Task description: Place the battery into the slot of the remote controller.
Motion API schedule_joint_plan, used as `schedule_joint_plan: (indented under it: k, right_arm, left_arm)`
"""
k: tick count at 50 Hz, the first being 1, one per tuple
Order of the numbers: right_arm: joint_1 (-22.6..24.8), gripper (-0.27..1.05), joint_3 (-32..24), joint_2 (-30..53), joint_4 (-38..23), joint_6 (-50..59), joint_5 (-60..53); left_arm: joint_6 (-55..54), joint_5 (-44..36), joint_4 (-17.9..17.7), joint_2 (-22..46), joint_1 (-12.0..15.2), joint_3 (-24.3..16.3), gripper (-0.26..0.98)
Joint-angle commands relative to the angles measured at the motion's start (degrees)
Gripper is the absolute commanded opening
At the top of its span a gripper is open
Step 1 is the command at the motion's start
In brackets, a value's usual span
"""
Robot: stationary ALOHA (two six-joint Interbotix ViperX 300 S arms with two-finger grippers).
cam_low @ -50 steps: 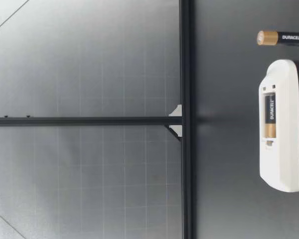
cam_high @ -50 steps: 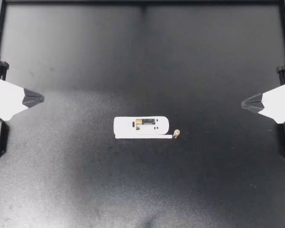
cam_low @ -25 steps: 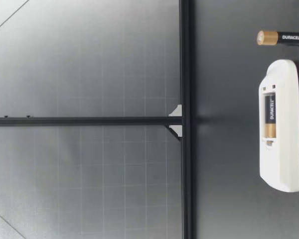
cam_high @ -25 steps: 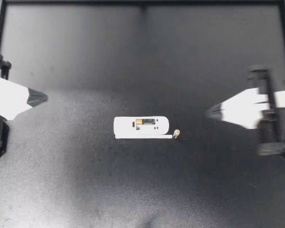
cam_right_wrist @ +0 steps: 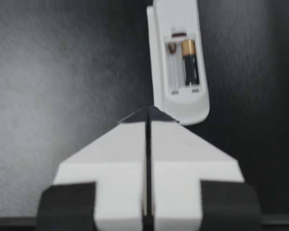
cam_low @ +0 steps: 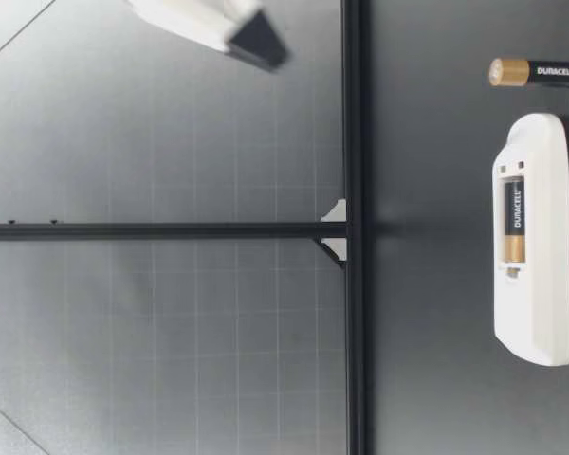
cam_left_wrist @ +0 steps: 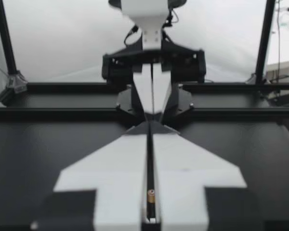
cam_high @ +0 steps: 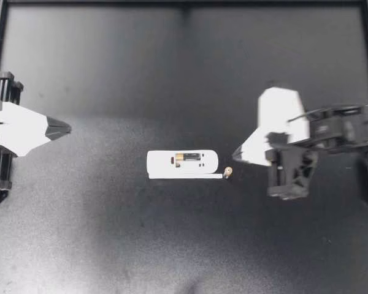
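A white remote [cam_high: 165,164] lies face down mid-table with its battery bay open. One battery [cam_high: 188,157] sits in the bay, and the slot beside it [cam_right_wrist: 173,67] is empty. A loose battery [cam_high: 227,172] lies just off the remote's right end. My right gripper [cam_high: 237,153] is shut and empty, its tip a little right of and above that battery. My left gripper [cam_high: 66,128] is shut at the far left, well away from the remote. In the right wrist view the remote [cam_right_wrist: 180,96] lies just ahead of the shut fingertips; the loose battery is hidden there.
A thin white strip [cam_high: 187,177], likely the bay's cover, lies along the remote's near edge. The black frame rails [cam_high: 184,3] border the dark mat. In the low view a gripper [cam_low: 256,43] hangs high above the table on the loose battery's [cam_low: 536,72] side.
My right arm has swung in from the right edge to just beside the loose battery and shows in the low view. My left gripper has crept slightly toward the middle.
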Motion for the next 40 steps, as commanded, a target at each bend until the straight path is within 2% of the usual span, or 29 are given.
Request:
schedule_joint_plan:
  k: [1, 10, 22, 26, 30, 40]
  right_arm:
    - [-0.3, -0.15, -2.9, 1.8, -0.4, -0.1, 1.6]
    - [-0.3, -0.02, -5.2, 6.3, -0.4, -0.2, 4.5]
    - [-0.3, 0.32, -6.8, 10.9, -0.4, -0.3, 6.4]
    - [-0.3, 0.4, -6.8, 11.9, -0.4, -0.4, 6.4]
    - [-0.3, 0.43, -6.8, 12.6, -0.4, -0.4, 6.3]
    - [-0.3, 0.44, -6.6, 14.7, -0.4, -1.3, 6.2]
  left_arm:
    - [-0.1, -0.5, 0.0, 0.4, 0.2, -1.1, -0.19]
    - [-0.1, -0.5, -0.1, 0.9, 0.2, -1.1, -0.19]
    - [-0.1, -0.5, 0.0, 0.9, 0.2, -1.1, -0.19]
    - [-0.1, -0.5, 0.0, 0.9, 0.2, -1.1, -0.19]
    - [-0.2, -0.5, 0.0, 0.9, 0.2, -1.1, -0.19]
    - [-0.1, -0.5, 0.0, 1.0, 0.2, -1.0, -0.19]
